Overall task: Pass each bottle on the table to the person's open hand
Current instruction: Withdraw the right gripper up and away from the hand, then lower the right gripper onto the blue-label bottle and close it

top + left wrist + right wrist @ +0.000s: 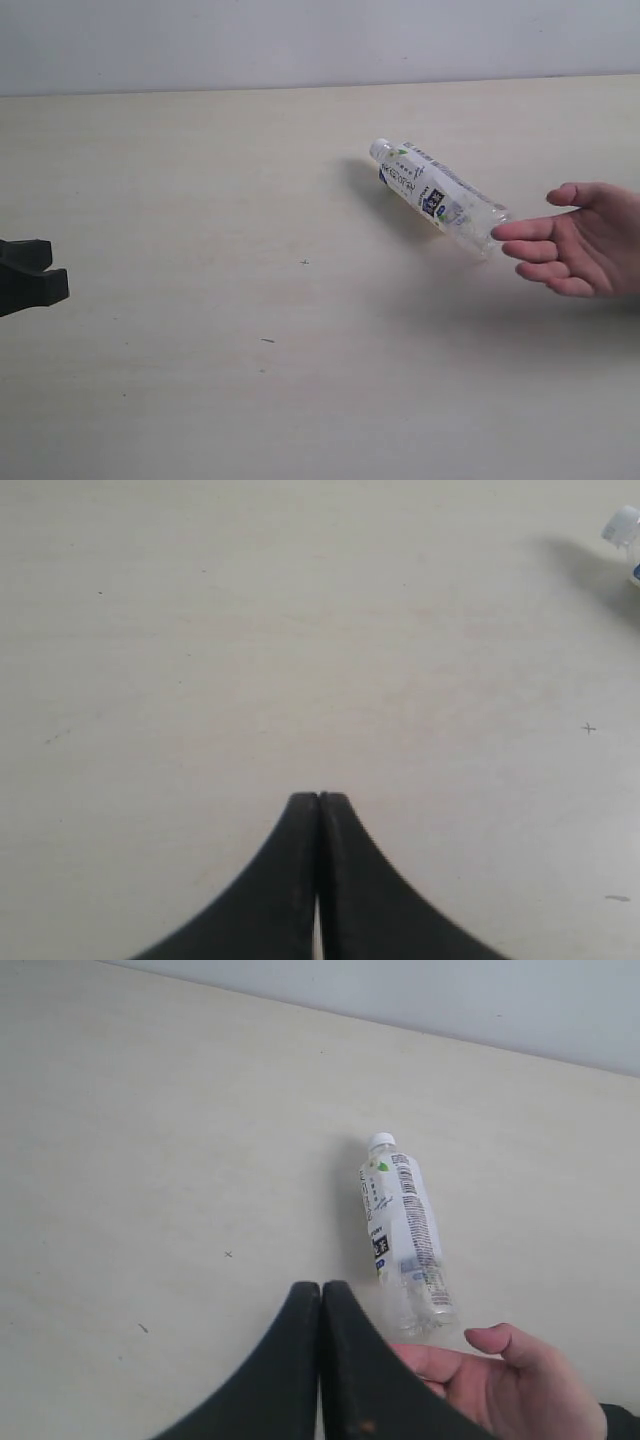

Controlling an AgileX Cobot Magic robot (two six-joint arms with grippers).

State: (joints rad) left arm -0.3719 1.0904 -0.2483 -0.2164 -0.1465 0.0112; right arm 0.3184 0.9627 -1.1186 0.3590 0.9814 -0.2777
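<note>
Bottle, exterior view: 1 small clear plastic bottle with white cap and white printed label (437, 195) lies on its side on the broad pale cream table (200, 380), base just beside the fingertips of the person's bare open hand (585, 245).
Left arm, exterior view: black left gripper (55, 272) at frame edge, well apart from bottle.
Left wrist view: fingers pressed together, empty; only the bottle cap shows.
Right wrist view: black right gripper (321, 1295), fingers pressed together, empty, high above the table.
Progress: judged incomplete. 1 bottle on table, ungripped; palm empty; no other bottles visible.
</note>
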